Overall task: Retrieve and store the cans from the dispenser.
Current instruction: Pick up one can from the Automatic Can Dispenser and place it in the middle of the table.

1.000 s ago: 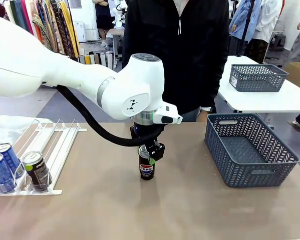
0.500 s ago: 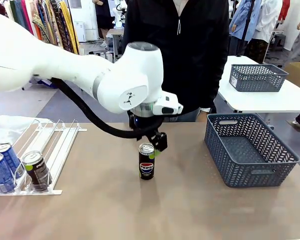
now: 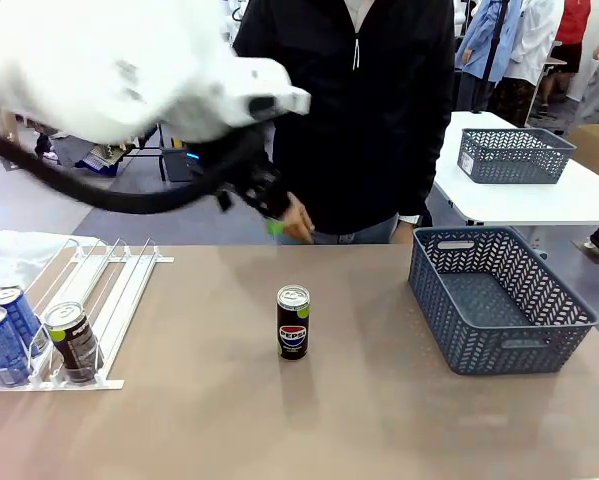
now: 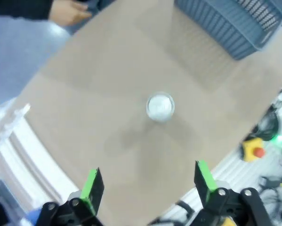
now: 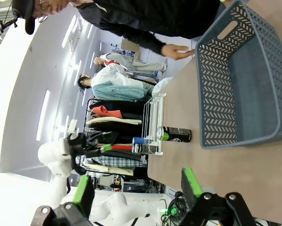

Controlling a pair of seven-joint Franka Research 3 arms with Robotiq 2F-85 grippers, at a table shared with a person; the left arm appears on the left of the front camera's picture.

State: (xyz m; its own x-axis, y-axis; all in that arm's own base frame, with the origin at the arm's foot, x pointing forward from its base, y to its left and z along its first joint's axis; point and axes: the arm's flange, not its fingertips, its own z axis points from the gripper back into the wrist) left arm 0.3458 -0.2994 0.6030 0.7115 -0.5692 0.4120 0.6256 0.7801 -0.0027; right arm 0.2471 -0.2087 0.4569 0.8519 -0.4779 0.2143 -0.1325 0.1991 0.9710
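One black Pepsi can [image 3: 293,323] stands upright alone at the table's middle, with nothing touching it. High above it and toward the far left hangs my left gripper [image 3: 262,200], blurred. In the left wrist view that gripper [image 4: 148,181] is open, and the can's silver top [image 4: 160,106] lies far below it. The white dispenser [image 3: 104,285] at the left holds two blue cans [image 3: 9,330] and a black can [image 3: 74,342] at its front stops. My right gripper [image 5: 137,188] is open and holds nothing. Beyond it I see the lone can [image 5: 174,134] and the dispenser [image 5: 152,120].
A grey lattice basket [image 3: 499,335] sits at the table's right, its inside bare; it also appears as the basket [image 5: 211,89]. The person stands at the far edge with a hand [image 3: 297,222] held out there. A second basket [image 3: 514,155] is on a farther table.
My left gripper opened and let go of the black can, then rose up and away to the far left. The can stays standing where it was set down.
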